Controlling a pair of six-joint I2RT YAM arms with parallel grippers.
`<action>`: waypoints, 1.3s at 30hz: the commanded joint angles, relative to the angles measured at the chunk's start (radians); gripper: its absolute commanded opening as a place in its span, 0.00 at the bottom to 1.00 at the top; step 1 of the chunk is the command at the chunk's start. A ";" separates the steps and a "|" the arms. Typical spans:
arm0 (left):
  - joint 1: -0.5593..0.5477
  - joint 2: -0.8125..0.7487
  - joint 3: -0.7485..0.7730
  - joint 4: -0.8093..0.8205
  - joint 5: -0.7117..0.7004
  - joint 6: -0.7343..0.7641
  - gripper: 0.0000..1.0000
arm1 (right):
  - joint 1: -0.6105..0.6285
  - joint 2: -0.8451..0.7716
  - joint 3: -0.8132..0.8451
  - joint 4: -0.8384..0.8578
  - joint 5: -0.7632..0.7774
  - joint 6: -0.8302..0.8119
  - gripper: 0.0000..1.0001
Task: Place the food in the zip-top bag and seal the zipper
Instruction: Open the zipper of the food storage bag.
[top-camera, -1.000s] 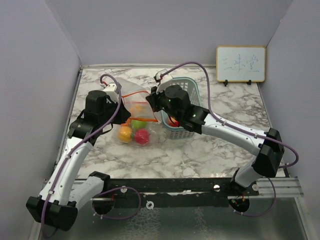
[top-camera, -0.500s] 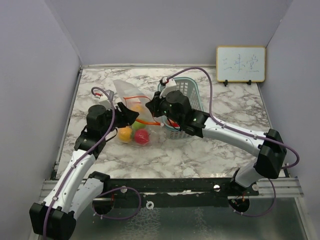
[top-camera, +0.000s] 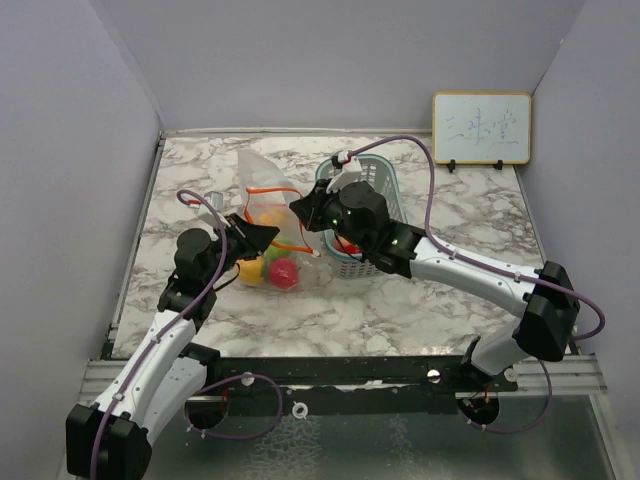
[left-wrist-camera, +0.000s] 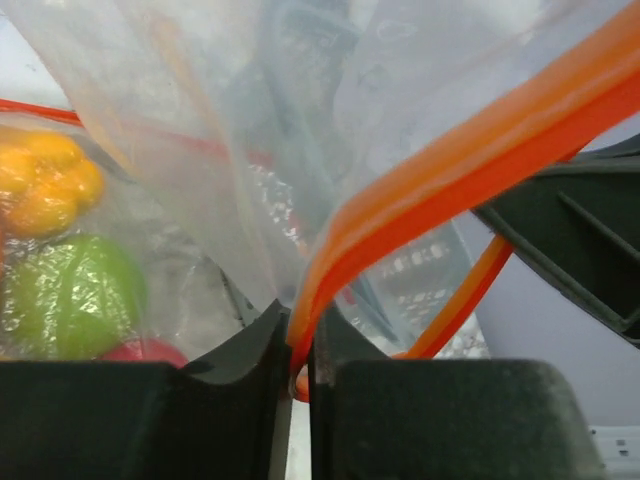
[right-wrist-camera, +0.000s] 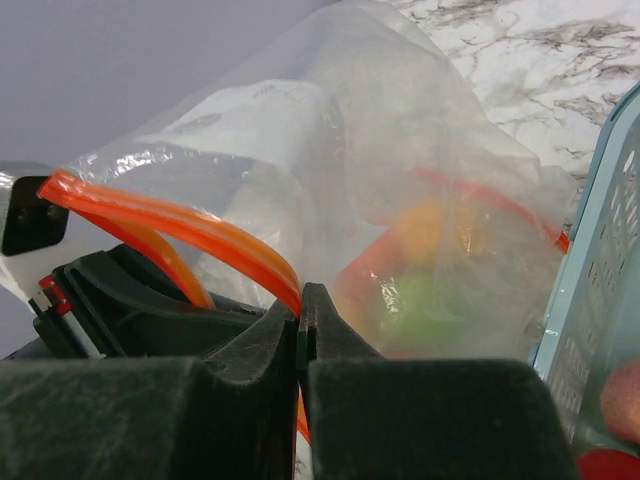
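Note:
The clear zip-top bag (top-camera: 262, 212) stands on the marble table left of the basket, its orange zipper (top-camera: 272, 188) forming a loop. Inside lie food pieces: yellow (top-camera: 250, 270), red (top-camera: 284, 273) and green (left-wrist-camera: 75, 295). My left gripper (top-camera: 262, 236) is at the bag's near-left mouth edge. In the left wrist view my left gripper (left-wrist-camera: 300, 325) is shut on the zipper (left-wrist-camera: 450, 170). My right gripper (top-camera: 300, 212) is at the mouth's right side. In the right wrist view my right gripper (right-wrist-camera: 300, 298) pinches the zipper (right-wrist-camera: 190, 228).
A teal mesh basket (top-camera: 378, 172) stands right of the bag under my right arm, with red fruit (right-wrist-camera: 625, 400) inside. A small whiteboard (top-camera: 481, 128) leans on the back wall at right. Purple walls close in the left, back and right sides.
My left arm shifted slightly right; its gripper opened, then closed on the zipper nearer the front. My right gripper shifted slightly toward the front with the zipper, spreading the mouth.

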 joint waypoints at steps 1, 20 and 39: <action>0.003 -0.014 0.007 0.087 0.031 -0.009 0.00 | 0.001 -0.021 -0.020 0.051 0.034 0.037 0.02; 0.004 0.188 0.701 -0.986 -0.177 0.533 0.00 | -0.014 0.041 0.021 -0.149 0.247 -0.308 0.26; 0.004 0.336 0.579 -0.727 -0.102 0.463 0.00 | -0.103 -0.220 0.045 -0.572 0.005 -0.315 0.89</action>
